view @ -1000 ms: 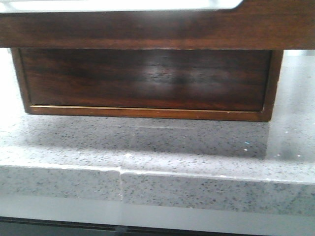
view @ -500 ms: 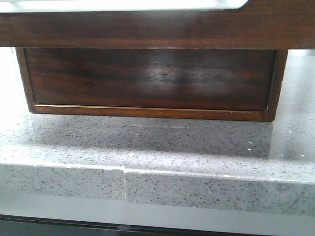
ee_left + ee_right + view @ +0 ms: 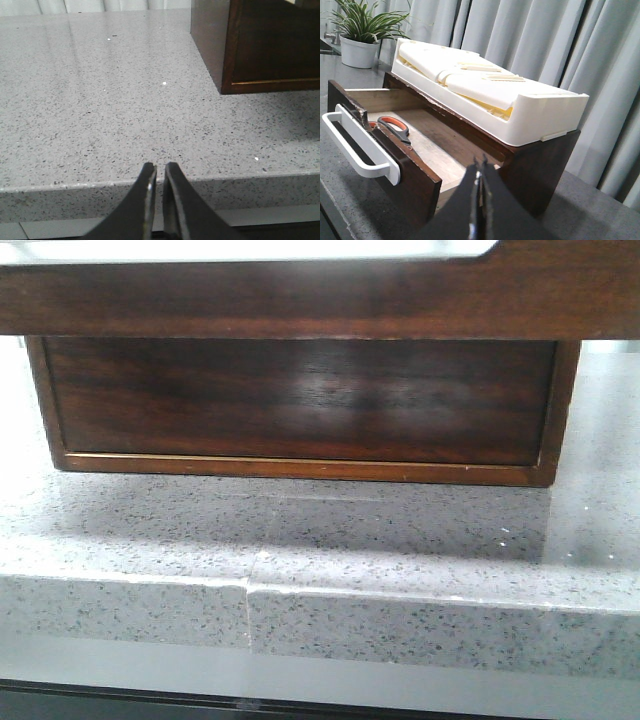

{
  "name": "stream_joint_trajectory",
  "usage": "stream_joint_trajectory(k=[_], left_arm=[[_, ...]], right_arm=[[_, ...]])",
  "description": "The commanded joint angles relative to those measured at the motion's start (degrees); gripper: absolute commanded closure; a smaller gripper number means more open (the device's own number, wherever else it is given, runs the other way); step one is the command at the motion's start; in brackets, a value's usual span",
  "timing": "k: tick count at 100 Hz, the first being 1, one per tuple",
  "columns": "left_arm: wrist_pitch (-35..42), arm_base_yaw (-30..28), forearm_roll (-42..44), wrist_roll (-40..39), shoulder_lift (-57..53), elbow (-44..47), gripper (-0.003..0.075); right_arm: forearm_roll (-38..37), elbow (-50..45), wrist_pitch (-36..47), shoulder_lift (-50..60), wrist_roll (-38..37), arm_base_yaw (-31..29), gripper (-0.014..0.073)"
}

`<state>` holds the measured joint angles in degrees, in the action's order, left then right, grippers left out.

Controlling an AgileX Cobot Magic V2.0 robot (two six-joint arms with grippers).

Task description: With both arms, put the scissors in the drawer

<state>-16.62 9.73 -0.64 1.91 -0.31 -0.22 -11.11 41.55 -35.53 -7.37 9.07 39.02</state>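
Observation:
The drawer stands pulled out of the dark wooden cabinet, with a white handle on its front. The scissors, with a grey loop lined in orange, lie inside the drawer near its front wall. My right gripper is shut and empty, hanging above the drawer's near side, apart from the scissors. In the front view the drawer front fills the top, and no gripper shows there. My left gripper is shut and empty over the counter's front edge, well away from the cabinet.
A white plastic tray sits on top of the cabinet. A potted plant stands on the counter behind the drawer, with grey curtains at the back. The speckled grey stone counter stretches beside the cabinet, and its front edge has a seam.
The front view shifted slightly to the right and back again. Nothing else has visibly moved.

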Motion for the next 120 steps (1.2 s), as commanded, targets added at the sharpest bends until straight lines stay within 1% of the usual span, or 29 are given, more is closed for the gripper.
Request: stream_joint_trajectory(k=[1,30,35,38,41,53,59,69,76,81,86,94,100,110,120], left_arm=[[4.0,0.5,0.0,-0.4,-2.0,1.2,0.0711],[4.0,0.5,0.0,-0.4,-2.0,1.2,0.0711],[4.0,0.5,0.0,-0.4,-2.0,1.2,0.0712],[4.0,0.5,0.0,-0.4,-2.0,1.2,0.0711],[4.0,0.5,0.0,-0.4,-2.0,1.2,0.0712],[4.0,0.5,0.0,-0.4,-2.0,1.2,0.0711],[4.0,0.5,0.0,-0.4,-2.0,1.2,0.0711],[4.0,0.5,0.0,-0.4,-2.0,1.2,0.0711],[4.0,0.5,0.0,-0.4,-2.0,1.2,0.0711],[4.0,0.5,0.0,-0.4,-2.0,1.2,0.0711],[4.0,0.5,0.0,-0.4,-2.0,1.2,0.0711],[4.0,0.5,0.0,-0.4,-2.0,1.2,0.0711],[4.0,0.5,0.0,-0.4,-2.0,1.2,0.0711],[4.0,0.5,0.0,-0.4,-2.0,1.2,0.0711],[4.0,0.5,0.0,-0.4,-2.0,1.2,0.0711]], right_arm=[[-0.9,1.2,4.4,-1.1,-0.2,-0.4,0.0638],[-0.9,1.2,4.4,-1.1,-0.2,-0.4,0.0638],[-3.1,1.2,4.0,-1.1,-0.2,-0.4,0.0638],[-6.7,1.2,3.6,-1.1,-0.2,-0.4,0.0638],[-8.7,0.8,3.4,-1.1,-0.2,-0.4,0.0638],[-9.1,-2.7,11.3,-1.1,-0.2,-2.2,0.0638],[-8.6,-5.3,14.0,-1.1,-1.9,-4.5,0.0638],[-7.9,-11.8,16.8,-1.1,-10.8,-9.9,0.0638],[-7.9,-17.6,22.0,-1.1,-14.0,-14.6,0.0638],[-7.2,-21.9,27.4,-1.1,-14.4,-18.2,0.0638],[-4.5,-26.1,33.3,-1.1,-14.4,-21.8,0.0638],[3.6,-32.0,40.3,-1.1,-14.4,-27.4,0.0638],[5.6,-35.8,44.6,-1.1,-14.4,-30.3,0.064],[5.6,-38.8,45.9,-0.8,-14.4,-33.5,0.064],[5.6,-41.7,44.6,0.2,-14.4,-34.0,0.064]])
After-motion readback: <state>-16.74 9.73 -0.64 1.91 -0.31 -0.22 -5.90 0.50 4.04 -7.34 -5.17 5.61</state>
